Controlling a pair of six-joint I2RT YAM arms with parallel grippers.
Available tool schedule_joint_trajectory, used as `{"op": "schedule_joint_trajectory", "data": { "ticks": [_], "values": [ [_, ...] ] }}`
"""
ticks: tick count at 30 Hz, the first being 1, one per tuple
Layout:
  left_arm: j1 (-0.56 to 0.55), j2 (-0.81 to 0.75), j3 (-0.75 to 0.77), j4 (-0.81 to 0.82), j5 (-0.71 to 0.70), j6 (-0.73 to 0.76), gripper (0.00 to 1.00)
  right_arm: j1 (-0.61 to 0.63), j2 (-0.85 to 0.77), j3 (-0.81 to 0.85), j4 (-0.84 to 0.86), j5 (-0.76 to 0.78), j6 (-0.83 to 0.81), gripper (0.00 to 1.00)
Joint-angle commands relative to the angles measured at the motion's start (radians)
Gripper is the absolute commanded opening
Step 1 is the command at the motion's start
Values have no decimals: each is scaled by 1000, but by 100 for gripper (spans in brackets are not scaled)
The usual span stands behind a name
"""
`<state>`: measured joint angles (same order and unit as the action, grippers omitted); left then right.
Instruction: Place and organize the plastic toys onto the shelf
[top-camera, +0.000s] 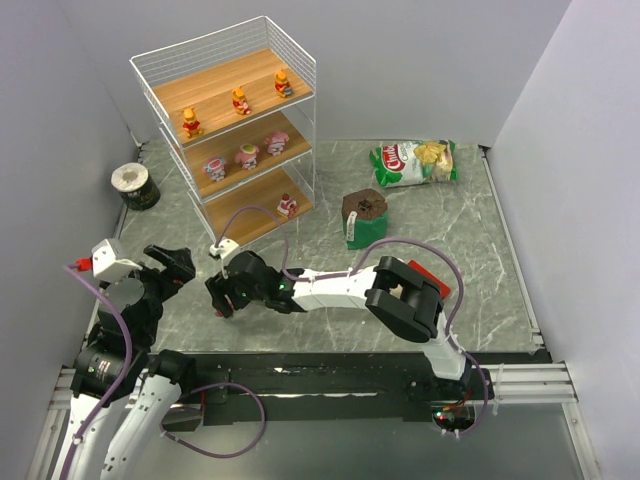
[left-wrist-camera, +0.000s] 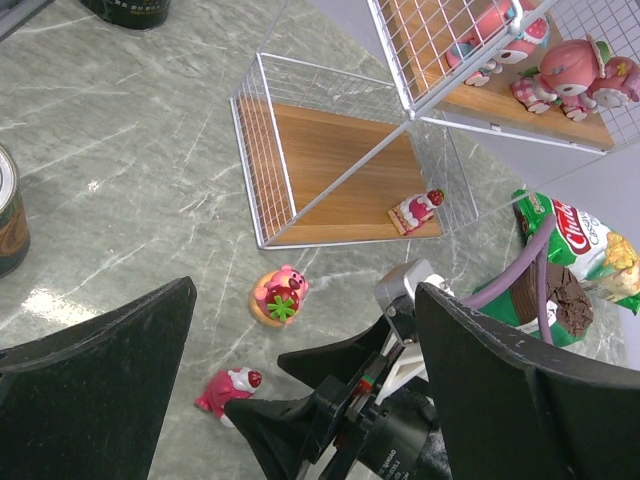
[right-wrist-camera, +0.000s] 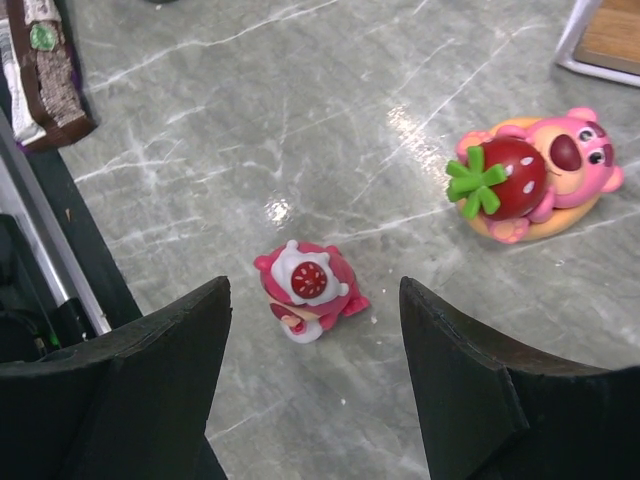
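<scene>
Around shelf (top-camera: 215, 88): marbled table (top-camera: 480, 220), pale walls (top-camera: 580, 120).

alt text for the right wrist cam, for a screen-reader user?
Open right claw hovers above a small pink-and-white plastic figurine with a red-topped head, framed between its two black fingers on the grey marbled tabletop. Up and to the right lies a pink plastic bear figurine hugging a red strawberry.

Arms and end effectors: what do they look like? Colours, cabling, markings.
Left arm and right arm: white links, black joints, looped purple cables. Red connector by the left's white wrist camera. Left end effector and right end effector: black, two broad tapered fingers.
</scene>
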<state>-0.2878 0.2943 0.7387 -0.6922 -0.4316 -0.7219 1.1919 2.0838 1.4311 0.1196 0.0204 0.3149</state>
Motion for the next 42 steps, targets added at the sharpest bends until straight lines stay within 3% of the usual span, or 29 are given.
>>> {"op": "schedule_joint_trajectory", "data": {
  "ticks": [1,12,26,42],
  "values": [
    [-2,5,-1,30,-9,-2,96,11,24,43,35,-40,-31,74],
    [-1,3,-1,30,-9,-4,96,20,90,109,-24,-22,-22,72],
    [-1,3,-1,28,-13,-5,96,20,84,81,2,84,12,34],
    [-1,0,-1,28,-15,-5,96,-81,-172,-170,126,181,3,30]
  ]
}}
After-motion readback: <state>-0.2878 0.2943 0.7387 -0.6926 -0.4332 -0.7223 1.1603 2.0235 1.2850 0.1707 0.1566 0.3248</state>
